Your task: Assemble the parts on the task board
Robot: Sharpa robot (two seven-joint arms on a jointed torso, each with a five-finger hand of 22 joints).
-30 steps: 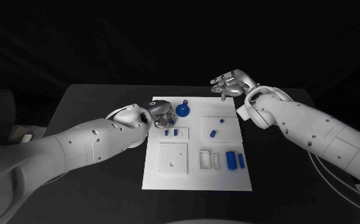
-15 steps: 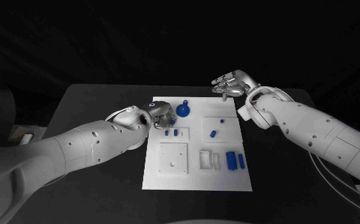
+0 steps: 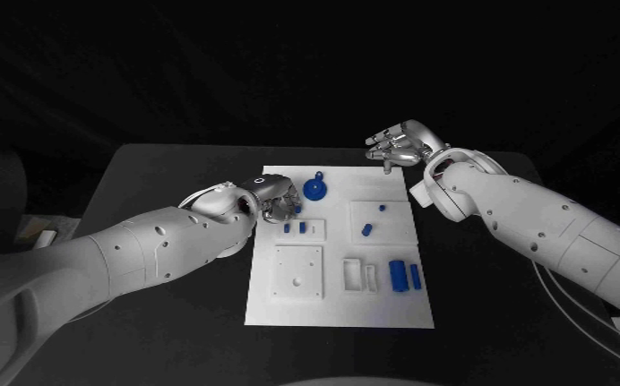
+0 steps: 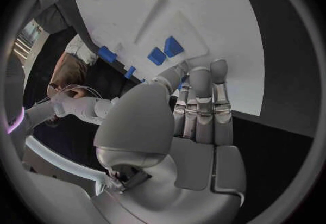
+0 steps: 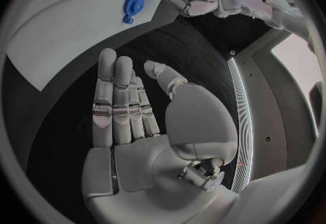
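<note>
The white task board lies in the middle of the table with several blue parts on it. A round blue part sits near its far edge, also seen as the round part. My left hand is at the board's far left corner. Its fingers are straight and together, tips on the board beside two small blue parts; the thumb lies against them, hiding any pinch. My right hand hovers past the far right corner, its fingers extended, holding nothing.
Two blue bars lie beside two empty white frames at the board's near right. Small blue parts sit in the right-hand block. Bare black table lies on both sides of the board.
</note>
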